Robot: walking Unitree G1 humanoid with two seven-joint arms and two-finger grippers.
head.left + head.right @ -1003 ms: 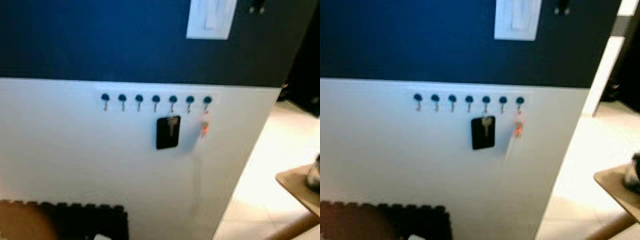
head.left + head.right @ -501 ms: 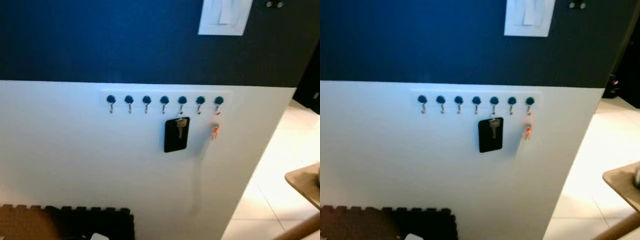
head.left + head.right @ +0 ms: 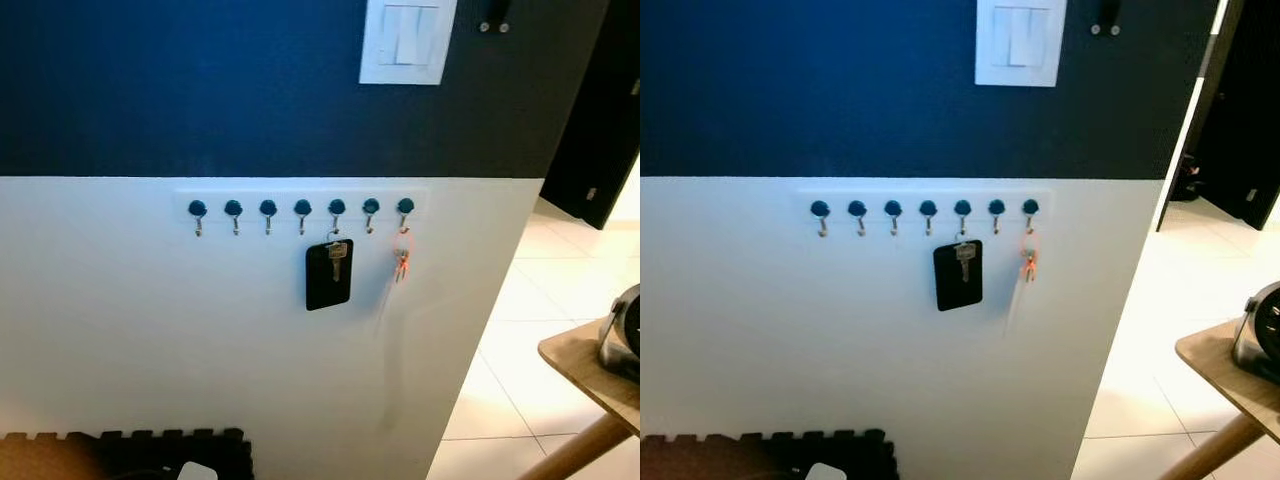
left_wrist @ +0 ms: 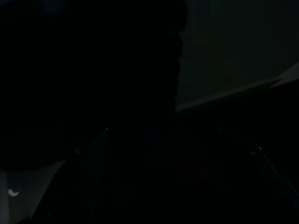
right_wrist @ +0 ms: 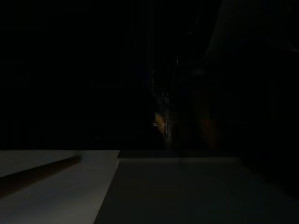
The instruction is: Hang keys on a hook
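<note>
A white rail [image 3: 300,207] of several blue-knobbed hooks is fixed to the white lower part of the wall. A silver key [image 3: 337,258] on a black tag [image 3: 326,280] hangs from the fifth hook from the left. A small orange key ring [image 3: 401,258] with a pale strap hangs from the last hook [image 3: 405,208] on the right. The other hooks are bare. Both wrist views are very dark. In the right wrist view a faint orange and metallic glint [image 5: 161,122] can be made out, and I cannot tell what it is.
A white light switch [image 3: 405,40] sits on the dark blue upper wall. The wall ends at a corner on the right, with tiled floor [image 3: 520,330] and a dark doorway [image 3: 600,120] beyond. A wooden table [image 3: 585,375] carries a dark round object [image 3: 622,335]. Black foam mats [image 3: 150,450] lie below.
The whole picture has shifted sideways and back and is sharper now, so the camera has moved. The keys and hooks on the wall have not moved.
</note>
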